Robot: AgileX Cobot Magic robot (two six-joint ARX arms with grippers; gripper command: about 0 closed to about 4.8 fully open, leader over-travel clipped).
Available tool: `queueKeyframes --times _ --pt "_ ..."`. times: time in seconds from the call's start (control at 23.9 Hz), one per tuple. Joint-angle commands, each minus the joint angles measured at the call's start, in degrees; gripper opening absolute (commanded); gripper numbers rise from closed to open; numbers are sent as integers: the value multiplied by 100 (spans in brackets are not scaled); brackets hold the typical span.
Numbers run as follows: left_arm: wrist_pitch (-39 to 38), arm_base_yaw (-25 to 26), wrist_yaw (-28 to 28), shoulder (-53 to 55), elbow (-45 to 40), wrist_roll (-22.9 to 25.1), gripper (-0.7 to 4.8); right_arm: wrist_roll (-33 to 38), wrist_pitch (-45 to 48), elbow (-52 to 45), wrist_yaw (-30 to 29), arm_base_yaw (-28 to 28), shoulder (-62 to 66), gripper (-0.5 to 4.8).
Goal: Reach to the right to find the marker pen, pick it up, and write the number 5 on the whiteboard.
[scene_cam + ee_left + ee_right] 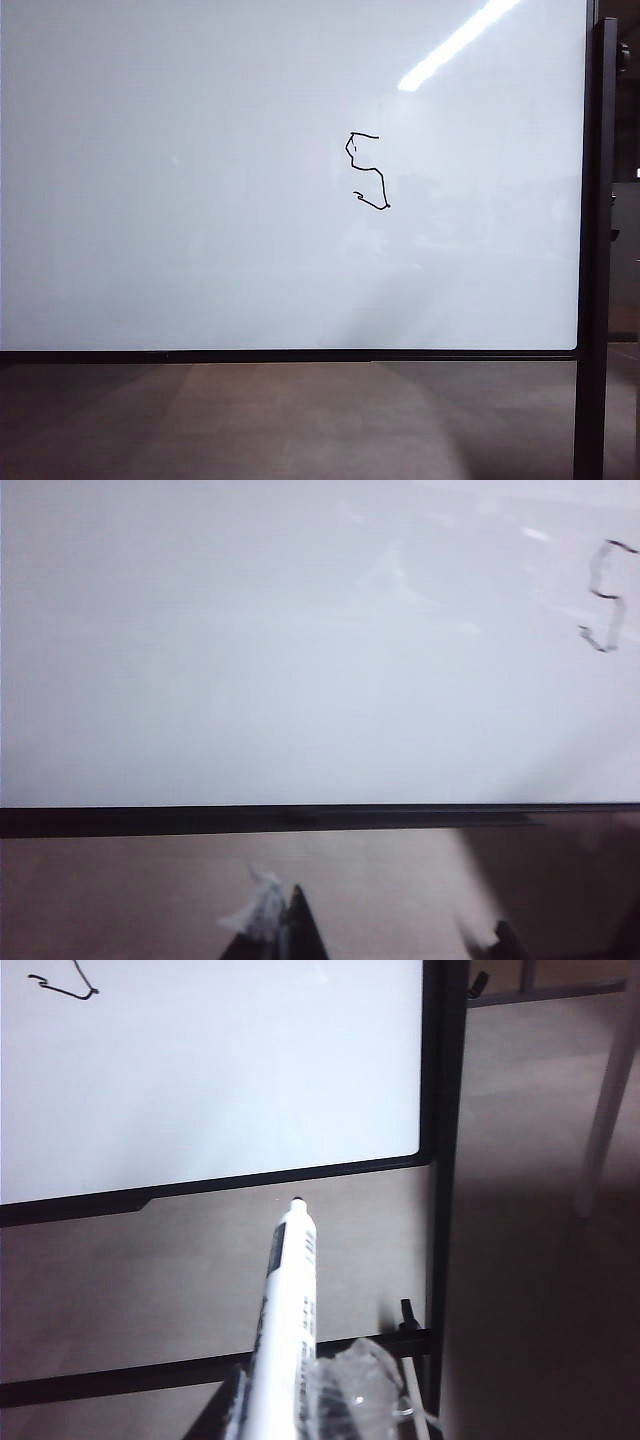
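Glossy whiteboard [200,200] bears the number 5 [367,171]; right gripper [300,1400] seemingly clamps the marker pen [288,1300].

Brownish floor [300,420] in dim light; a pale furniture leg [605,1110] stands nearby.

The whiteboard [200,220] fills nearly the whole frame, a glossy white panel with a thin black frame along its lower and right edges. The number 5 [367,171] sits a little right of centre in the upper half, drawn in a thin black line (wobbly and angular, small against the board). A bright streak of reflected light [455,45] slants across the upper right of the panel. A black upright post [597,250] runs down the right edge of the frame. Below the board lies a brownish floor [300,420], darker toward the lower left corner.
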State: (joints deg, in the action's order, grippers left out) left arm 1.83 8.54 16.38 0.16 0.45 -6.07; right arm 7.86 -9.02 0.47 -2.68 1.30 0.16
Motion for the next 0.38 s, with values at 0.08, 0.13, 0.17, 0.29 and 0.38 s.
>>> queueKeyframes --times 0.08,0.13,0.17,0.29,0.38 --pt "39 122 17 7 7 4 8 -17 68 -24 22 -186 -4 2" --pt "42 122 20 7 7 4 8 -17 68 -24 17 -179 -4 2" --pt "39 122 22 7 7 4 8 -17 68 -24 15 -164 -4 2" --pt "39 122 20 7 7 4 8 -17 68 -24 15 -164 -4 2" --pt "39 122 20 7 7 4 8 -17 68 -26 17 -164 -4 2"
